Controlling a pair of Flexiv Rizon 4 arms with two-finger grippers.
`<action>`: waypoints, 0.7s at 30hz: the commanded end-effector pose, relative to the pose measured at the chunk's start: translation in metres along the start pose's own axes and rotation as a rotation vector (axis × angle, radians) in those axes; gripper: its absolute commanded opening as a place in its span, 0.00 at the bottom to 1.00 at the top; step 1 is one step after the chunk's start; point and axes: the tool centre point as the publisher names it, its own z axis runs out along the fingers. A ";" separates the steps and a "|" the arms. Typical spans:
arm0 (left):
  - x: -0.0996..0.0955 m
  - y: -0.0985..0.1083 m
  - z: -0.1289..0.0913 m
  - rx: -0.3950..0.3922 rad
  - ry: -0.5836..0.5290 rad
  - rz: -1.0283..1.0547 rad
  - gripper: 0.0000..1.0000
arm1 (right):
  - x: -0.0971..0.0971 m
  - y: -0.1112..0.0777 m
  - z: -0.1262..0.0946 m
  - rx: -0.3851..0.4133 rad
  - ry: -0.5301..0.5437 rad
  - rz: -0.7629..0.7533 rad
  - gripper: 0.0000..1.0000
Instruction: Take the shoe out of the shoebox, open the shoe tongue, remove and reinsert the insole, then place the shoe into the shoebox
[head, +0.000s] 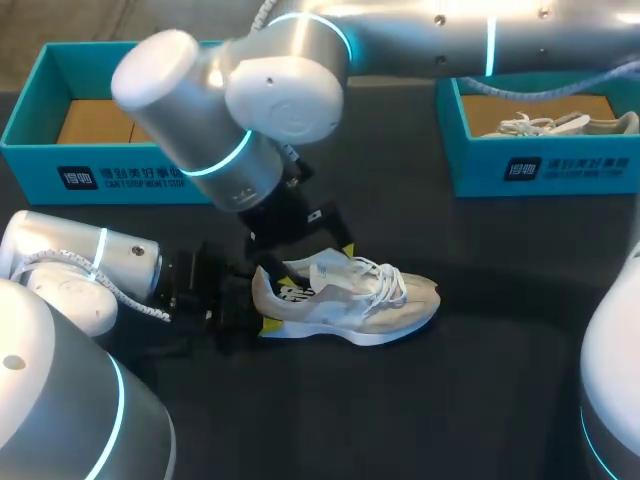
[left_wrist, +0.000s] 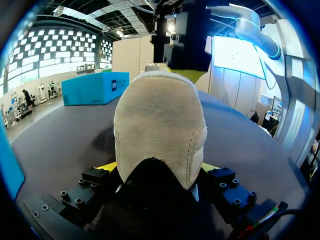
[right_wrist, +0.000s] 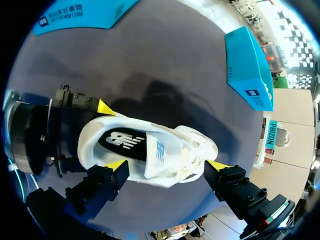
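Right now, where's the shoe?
Shoe: head view centre, on the table; the left gripper clamps its heel, the open right gripper hangs over it.

The shoe (head: 350, 300) lies in the middle of the table (head: 480, 400), heel between the left gripper (head: 262, 308) fingers, right gripper (head: 305, 255) above it, one shoebox (head: 40, 130) behind at left, the other shoebox (head: 545, 165) behind at right.

We find free passage at the toe and near side of the shoe (head: 345, 305); the left gripper (left_wrist: 159, 167) blocks its heel, the right gripper (right_wrist: 167, 166) its collar.
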 end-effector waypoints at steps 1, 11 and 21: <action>-0.001 0.002 0.001 -0.003 0.001 -0.001 0.00 | 0.005 0.004 0.009 0.012 -0.021 0.001 1.00; -0.001 0.002 0.001 -0.003 0.001 -0.001 0.00 | 0.004 0.007 0.028 0.046 -0.054 0.024 1.00; -0.001 0.002 0.001 -0.003 0.001 -0.001 0.00 | 0.002 0.005 0.044 0.081 -0.067 0.057 1.00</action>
